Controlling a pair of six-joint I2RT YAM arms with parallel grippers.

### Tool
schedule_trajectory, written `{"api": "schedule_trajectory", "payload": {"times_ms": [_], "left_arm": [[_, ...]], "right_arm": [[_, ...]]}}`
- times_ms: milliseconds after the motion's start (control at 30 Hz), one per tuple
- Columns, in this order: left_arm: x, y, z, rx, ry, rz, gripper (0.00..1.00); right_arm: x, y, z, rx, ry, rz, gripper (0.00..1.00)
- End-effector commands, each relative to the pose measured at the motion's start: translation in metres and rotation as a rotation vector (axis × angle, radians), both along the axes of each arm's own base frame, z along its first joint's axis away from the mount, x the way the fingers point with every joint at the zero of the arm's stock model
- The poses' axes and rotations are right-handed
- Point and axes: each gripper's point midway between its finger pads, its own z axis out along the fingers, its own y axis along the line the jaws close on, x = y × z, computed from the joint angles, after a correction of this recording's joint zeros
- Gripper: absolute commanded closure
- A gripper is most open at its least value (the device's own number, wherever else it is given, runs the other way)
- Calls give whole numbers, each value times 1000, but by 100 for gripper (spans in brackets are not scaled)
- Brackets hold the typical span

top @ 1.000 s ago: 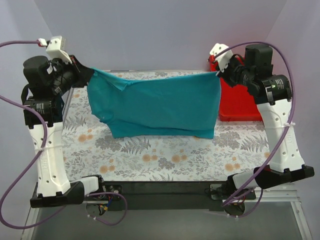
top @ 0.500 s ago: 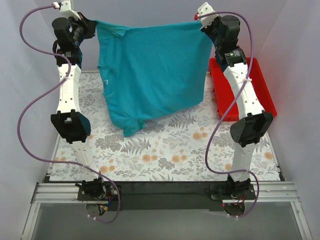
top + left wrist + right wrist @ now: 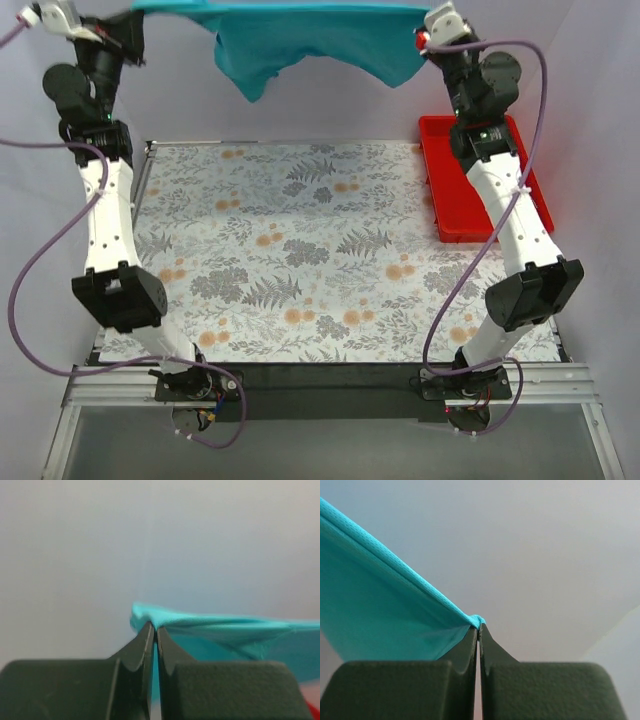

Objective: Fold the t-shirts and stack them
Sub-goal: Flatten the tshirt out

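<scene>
Status: the plain teal-blue short-sleeved t-shirt (image 3: 300, 35) of thin soft fabric hung high in the air, stretched between the two raised arms at the far edge of the top view. It was well clear of the floral-patterned worktop (image 3: 300, 250) and touched nothing below. Its upper edge ran nearly straight from one arm to the other. The rest sagged in loose drapes, lowest toward the left.

Left arm (image 3: 105, 200): jaws were pressed together on a bunched corner of the shirt, with cloth emerging at the tips in the left wrist view. Right arm (image 3: 500, 190): jaws were likewise closed on a corner, with a hemmed edge running taut away from the tips in the right wrist view.

Progress, judged: early. The shirt was only lifted and spread. No fold was made, and no stack was visible on the worktop. Remaining: lay it flat, fold it, place it, then repeat for any others.

Counts: t-shirts seen, one. Shallow red plastic tray (image 3: 450, 205), one, at the worktop's right far corner, with no cloth visible in the part not hidden by the right arm. Arms, two.
</scene>
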Motion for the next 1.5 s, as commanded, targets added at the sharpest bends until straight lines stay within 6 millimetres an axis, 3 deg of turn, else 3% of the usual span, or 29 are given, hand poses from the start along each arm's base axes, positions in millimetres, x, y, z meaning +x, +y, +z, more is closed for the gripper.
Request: {"api": "schedule_trajectory", "payload": {"times_ms": [0, 67, 100, 200, 233, 367, 400, 433, 533, 633, 733, 833, 867, 967, 1000, 1100, 1233, 1267, 1333, 1367, 1400, 1467], "left_arm": [[19, 8, -122, 0, 262, -31, 100], [5, 5, -163, 34, 346, -26, 100], [3, 6, -219, 25, 459, -26, 100], [-18, 2, -291, 68, 619, -33, 100], [-26, -1, -328, 72, 704, -50, 100], [-49, -6, -411, 113, 939, -95, 100], [-55, -9, -425, 121, 989, -119, 100], [-56, -8, -431, 138, 1016, -126, 100], [-67, -10, -456, 149, 1131, -163, 100], [-75, -12, -459, 163, 1174, -217, 100], [-88, -14, -457, 232, 1241, -275, 100], [-112, -12, -461, 291, 1357, -324, 100], [-132, -16, -464, 284, 1431, -363, 100], [-160, -15, -467, 373, 1476, -396, 100], [-181, -18, -469, 387, 1502, -407, 100], [-214, -21, -472, 454, 1528, -418, 100], [-271, -32, -495, 442, 1667, -498, 100], [-284, -36, -499, 433, 1703, -520, 100], [-303, -36, -508, 460, 1738, -539, 88], [-318, -39, -513, 470, 1769, -577, 72], [-324, -36, -515, 533, 1756, -590, 67], [-324, -33, -509, 578, 1718, -567, 61]], "right_arm": [[31, 7, -94, -84, 165, 28, 99], [30, 30, -142, -154, 263, 143, 99], [28, 37, -182, -191, 344, 178, 99], [13, 54, -254, -265, 523, 265, 99], [3, 58, -283, -314, 583, 304, 99], [-28, 56, -360, -368, 792, 348, 99], [-30, 55, -369, -369, 812, 346, 99], [-42, 52, -392, -381, 904, 353, 99], [-55, 46, -423, -405, 1032, 356, 99], [-66, 45, -435, -423, 1109, 372, 99], [-72, 46, -432, -442, 1146, 400, 99], [-96, 40, -437, -482, 1224, 427, 99], [-105, 37, -441, -495, 1257, 433, 99], [-128, 28, -450, -539, 1298, 441, 99], [-137, 25, -450, -546, 1314, 441, 99], [-164, 17, -461, -579, 1371, 457, 99], [-209, 17, -477, -656, 1458, 504, 99], [-225, 14, -492, -689, 1500, 513, 99], [-248, 12, -504, -773, 1545, 519, 87], [-262, 9, -511, -796, 1584, 533, 67], [-268, 8, -512, -804, 1600, 541, 56], [-272, 7, -504, -799, 1600, 546, 44]]}}
